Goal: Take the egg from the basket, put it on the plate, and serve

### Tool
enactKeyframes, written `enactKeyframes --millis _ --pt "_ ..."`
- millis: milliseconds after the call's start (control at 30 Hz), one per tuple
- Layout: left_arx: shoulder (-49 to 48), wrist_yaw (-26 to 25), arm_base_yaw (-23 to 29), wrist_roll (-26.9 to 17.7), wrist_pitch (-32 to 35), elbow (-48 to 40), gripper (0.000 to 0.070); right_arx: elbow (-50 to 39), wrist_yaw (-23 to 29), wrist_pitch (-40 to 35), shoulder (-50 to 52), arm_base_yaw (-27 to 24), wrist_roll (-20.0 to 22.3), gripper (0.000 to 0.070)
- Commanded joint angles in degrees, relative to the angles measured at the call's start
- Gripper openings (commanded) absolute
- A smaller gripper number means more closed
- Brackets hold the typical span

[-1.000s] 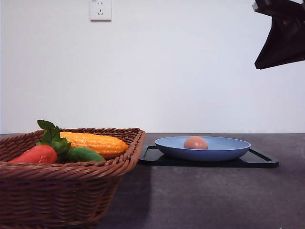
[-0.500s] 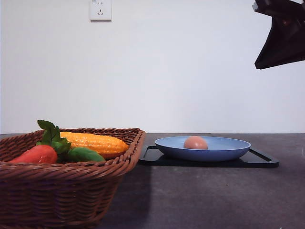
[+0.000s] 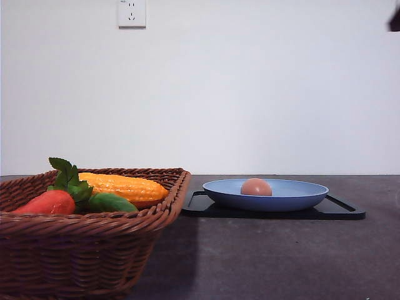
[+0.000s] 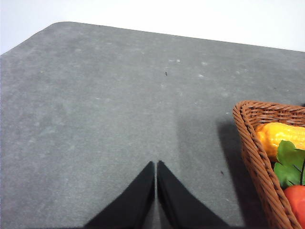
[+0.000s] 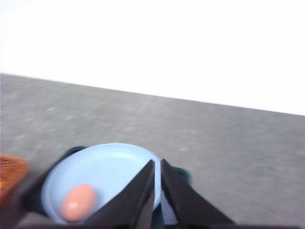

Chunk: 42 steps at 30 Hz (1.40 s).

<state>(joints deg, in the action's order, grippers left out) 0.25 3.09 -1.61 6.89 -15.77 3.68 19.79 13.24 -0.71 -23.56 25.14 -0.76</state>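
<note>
While both jaws are clenched empty, the egg [image 3: 256, 186] lies in the plate [image 3: 300, 195], corn [image 3: 125, 186] in the basket [image 3: 94, 244]

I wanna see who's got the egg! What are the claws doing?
Left claw: shut, holding nothing.
Right claw: shut, holding nothing. The egg sits on the plate.

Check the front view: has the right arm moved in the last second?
Yes. It has withdrawn up and rightward, leaving a dark sliver at the top right corner, judged against the wall socket.
</note>
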Motion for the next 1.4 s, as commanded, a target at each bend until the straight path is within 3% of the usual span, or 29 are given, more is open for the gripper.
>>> enactKeyframes --millis 0,267,600,867,933,1367 --pt "-0.09 0.09 0.09 0.24 -0.87 -1.40 0.0000 -3.11 -0.38 -1.38 3.54 -2.47 1.22 0.0000" --pt "-0.09 0.11 0.09 0.25 -0.87 -1.40 0.0000 -14.02 -9.13 -2.27 16.77 -14.13 1.21 0.0000" --pt "-0.09 0.11 0.09 0.23 -0.87 -1.40 0.0000 -19.30 -19.71 0.86 22.89 -19.42 1.26 0.0000" --pt "-0.09 0.11 0.09 0.23 -0.87 -1.40 0.0000 -19.24 -20.00 10.75 23.30 -20.02 -0.34 0.0000" --pt "-0.09 0.11 0.09 0.23 -0.89 -1.40 0.0000 -19.15 -19.84 10.17 23.25 -19.98 -1.85 0.0000" --pt "-0.09 0.10 0.09 0.23 -0.90 -1.40 0.0000 -19.13 -19.15 9.53 23.35 -19.99 -1.80 0.0000"
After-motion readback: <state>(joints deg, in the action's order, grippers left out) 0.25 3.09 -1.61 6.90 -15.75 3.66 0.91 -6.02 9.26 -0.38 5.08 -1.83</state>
